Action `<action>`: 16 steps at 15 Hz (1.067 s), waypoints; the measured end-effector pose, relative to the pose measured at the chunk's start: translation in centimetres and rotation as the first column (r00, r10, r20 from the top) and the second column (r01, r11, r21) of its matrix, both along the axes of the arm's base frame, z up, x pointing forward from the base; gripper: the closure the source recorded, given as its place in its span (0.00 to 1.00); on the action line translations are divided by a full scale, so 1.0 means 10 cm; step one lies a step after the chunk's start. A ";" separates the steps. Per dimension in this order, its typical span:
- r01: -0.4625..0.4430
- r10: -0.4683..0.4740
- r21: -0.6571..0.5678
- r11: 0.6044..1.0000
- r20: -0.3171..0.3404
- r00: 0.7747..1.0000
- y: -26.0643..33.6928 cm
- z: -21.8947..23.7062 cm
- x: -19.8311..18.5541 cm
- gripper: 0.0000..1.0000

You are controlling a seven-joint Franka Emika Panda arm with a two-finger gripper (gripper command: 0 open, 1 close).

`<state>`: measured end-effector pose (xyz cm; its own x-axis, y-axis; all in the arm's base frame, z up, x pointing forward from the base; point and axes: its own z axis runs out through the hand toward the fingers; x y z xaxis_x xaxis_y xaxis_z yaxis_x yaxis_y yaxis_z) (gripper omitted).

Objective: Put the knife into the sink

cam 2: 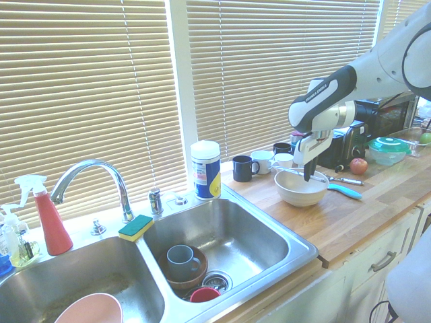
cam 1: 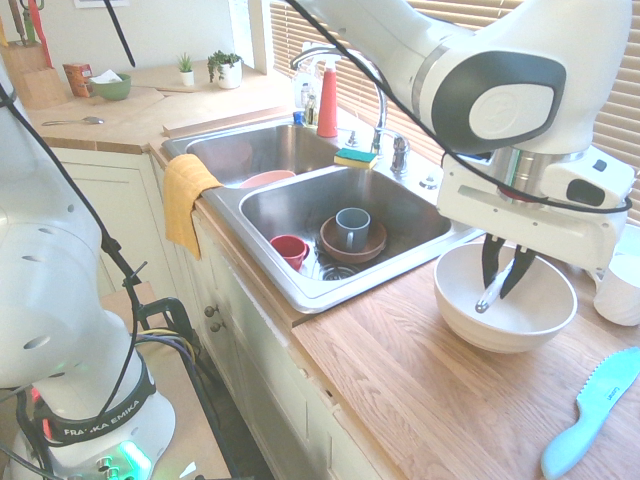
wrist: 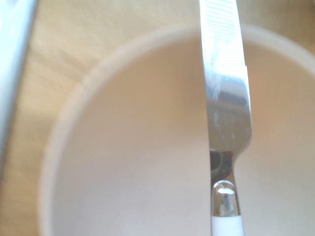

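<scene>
Gripper [cam 1: 496,290] looks closed on the knife [cam 1: 491,296], over the bowl [cam 1: 505,341] by the table's sink-side edge; whether it's clear of the rim I can't quite tell. Grasping step; next I lift, then carry across to the sink [cam 1: 330,298].

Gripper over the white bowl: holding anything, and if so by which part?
Yes, a silver metal table knife. The black fingers are closed on its pale handle, not the blade.
</scene>
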<state>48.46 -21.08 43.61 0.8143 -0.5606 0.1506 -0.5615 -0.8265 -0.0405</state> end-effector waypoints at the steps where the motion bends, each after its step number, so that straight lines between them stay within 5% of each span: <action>1: 0.014 -0.015 0.005 1.000 0.027 1.000 0.16 0.14 0.06 1.00; 6: 0.123 -0.124 0.030 0.992 0.064 0.990 1.65 0.16 0.35 1.00; 16: 0.257 -0.259 0.060 0.965 0.029 0.965 3.45 -1.83 0.05 1.00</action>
<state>48.99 13.43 25.30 0.6354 -0.7593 0.1402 -0.7528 -0.6496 -0.1062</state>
